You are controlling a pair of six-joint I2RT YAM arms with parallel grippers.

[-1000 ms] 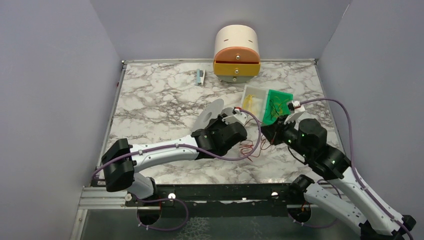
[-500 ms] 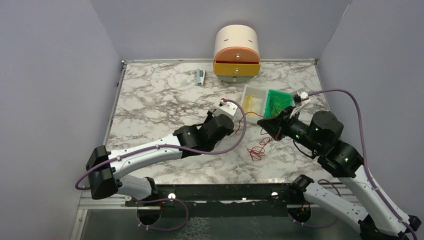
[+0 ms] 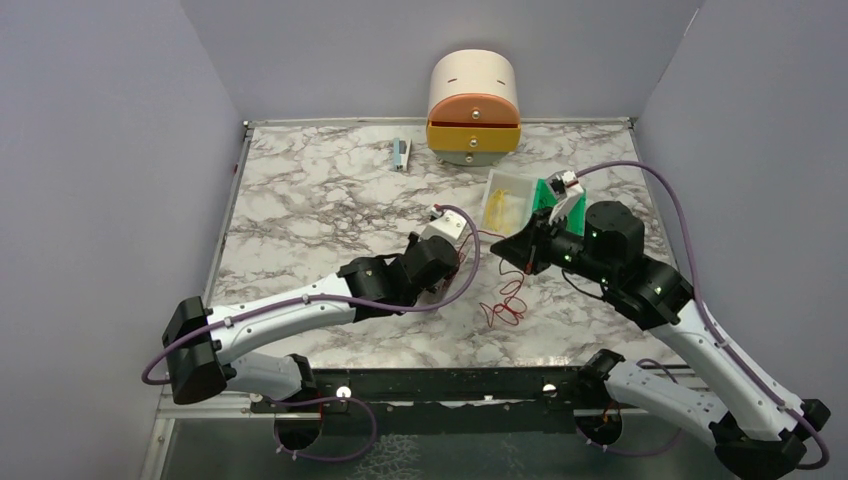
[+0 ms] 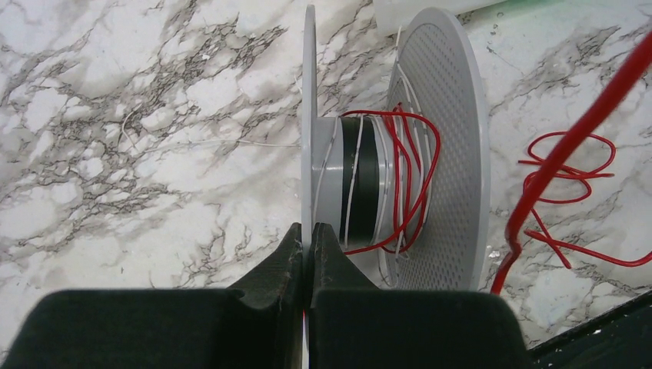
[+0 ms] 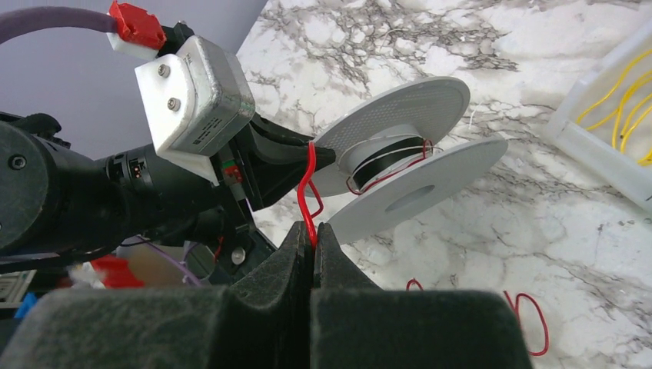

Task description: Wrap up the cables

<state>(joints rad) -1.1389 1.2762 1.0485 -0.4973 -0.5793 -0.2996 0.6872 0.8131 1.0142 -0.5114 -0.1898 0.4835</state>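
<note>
Red cable (image 4: pixel 407 177) looks like one strand. Several turns are wound on the single white spool (image 5: pixel 400 115), and the rest lies in loose loops on the marble table (image 4: pixel 115 115) at the right of your left wrist view. Your left gripper (image 4: pixel 307 246) is clamped tight on the rim of one of the spool's two flanges. Your right gripper (image 5: pixel 311 234) is closed, pinching the cable to the right of the spool and higher than it. Two trays sit upper right in the top view: one white tray (image 3: pixel 497 188) with yellow wires and one green tray (image 3: pixel 545 192).
</note>
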